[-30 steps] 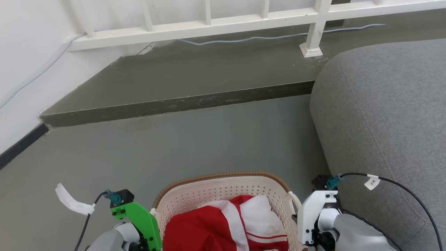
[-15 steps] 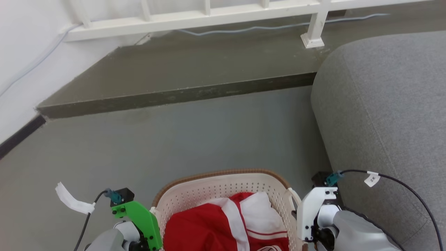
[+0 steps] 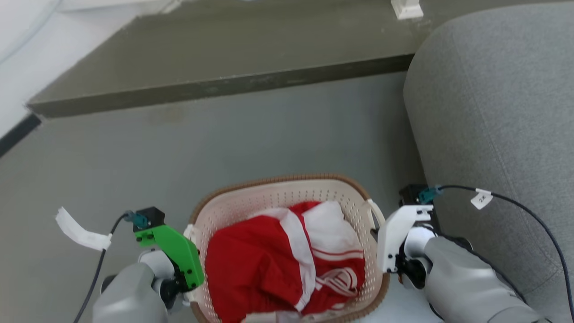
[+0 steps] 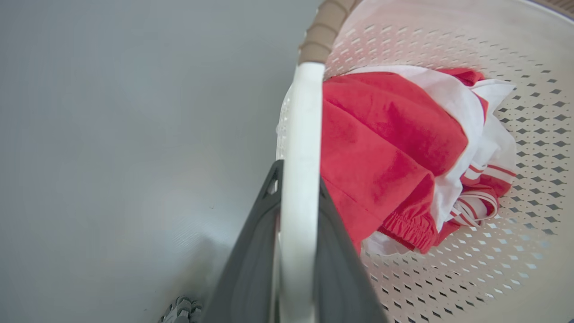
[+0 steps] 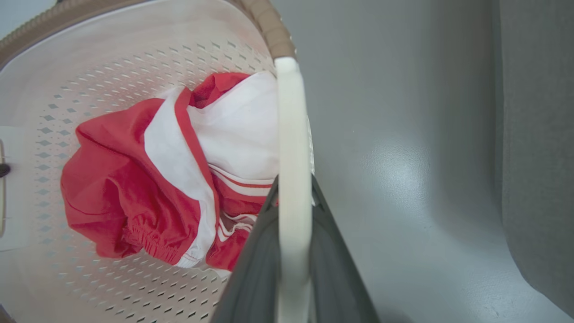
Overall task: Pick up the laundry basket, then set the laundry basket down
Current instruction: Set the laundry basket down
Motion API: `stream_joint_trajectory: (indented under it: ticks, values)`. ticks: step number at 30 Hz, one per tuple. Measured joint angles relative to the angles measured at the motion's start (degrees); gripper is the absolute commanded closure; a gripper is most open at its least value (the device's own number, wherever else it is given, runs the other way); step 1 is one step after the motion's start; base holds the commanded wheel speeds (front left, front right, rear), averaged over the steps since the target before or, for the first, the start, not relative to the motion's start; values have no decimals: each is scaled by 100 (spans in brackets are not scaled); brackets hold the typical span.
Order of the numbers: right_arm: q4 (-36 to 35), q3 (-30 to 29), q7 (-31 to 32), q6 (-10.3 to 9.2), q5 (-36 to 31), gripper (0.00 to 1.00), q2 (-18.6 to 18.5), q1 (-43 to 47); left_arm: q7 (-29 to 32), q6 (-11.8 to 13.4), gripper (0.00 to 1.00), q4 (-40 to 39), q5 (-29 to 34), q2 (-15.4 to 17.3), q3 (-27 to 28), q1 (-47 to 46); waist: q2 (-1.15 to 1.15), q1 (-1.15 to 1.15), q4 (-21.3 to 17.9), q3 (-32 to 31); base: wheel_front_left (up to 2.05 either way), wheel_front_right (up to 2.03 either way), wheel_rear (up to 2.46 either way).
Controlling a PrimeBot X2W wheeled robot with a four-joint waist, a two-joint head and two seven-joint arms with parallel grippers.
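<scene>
Your laundry basket (image 3: 269, 197) sits low in the head view, directly between your two arms, over the grey floor (image 3: 179, 148). You cannot tell from these views whether its base touches that floor. A crumpled red and white garment (image 3: 269, 260) lies inside it, against the perforated cream wall and below the brown woven-look rim.

Your left pincer (image 4: 298, 179) is closed down to a narrow gap on the basket's left handle (image 4: 302, 125), with one dark finger on each side of the white loop. Your right pincer (image 5: 293, 184) grips the right handle (image 5: 291, 134) the same way, its fingers pressed against both faces of the strap. Both handles stand up from the rim.

On your right, a grey upholstered sofa (image 3: 493, 112) curves close to the basket, and your right arm lies between the two. Ahead of the basket the floor runs to a darker raised step (image 3: 202, 54), and the foot of a white post (image 3: 406, 9) stands on it near the sofa.
</scene>
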Motion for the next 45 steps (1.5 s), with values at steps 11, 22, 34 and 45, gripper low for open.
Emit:
stream_joint_trajectory:
  ticks: [11,22,34,45]
  values:
    - [-75,0,-280,-178,-55,100,0,-617,-341,1,100,-186,120,121,-15,-555,0,0,-50,803,0,0,0]
    - [-140,-2,-581,-296,-172,100,2,-1263,-626,1,100,-336,203,266,-21,-1127,0,1,-87,1610,0,0,0]
    - [-187,-1,-827,-405,-280,100,0,-1833,-824,1,100,-386,246,350,-16,-1607,0,1,-89,2429,0,0,0]
    - [-229,16,-1059,-494,-368,100,-9,-2365,-1067,2,100,-474,296,446,4,-2089,0,1,-88,3211,0,0,0]
